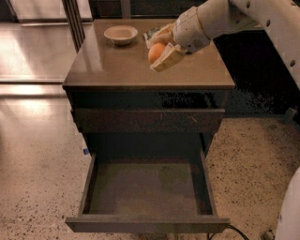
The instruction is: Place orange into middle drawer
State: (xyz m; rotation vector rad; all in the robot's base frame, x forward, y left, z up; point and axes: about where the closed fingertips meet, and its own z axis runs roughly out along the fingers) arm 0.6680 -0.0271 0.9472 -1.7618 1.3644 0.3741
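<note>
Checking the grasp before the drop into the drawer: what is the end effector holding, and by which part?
The end effector, over the cabinet top, is shut on the orange, its fingers clamping the fruit's opposite sides.

An indoor workspace of the office or lab kind rather than a home; the floor is polished speckled stone, glossy toward 9 o'clock, as in a commercial building; dark metal posts stand at 11 o'clock; a plain dark-brown desk with drawers sits at centre; a white robot arm reaches in from 1 o'clock, its tool above the desk top, closed around the orange.
</note>
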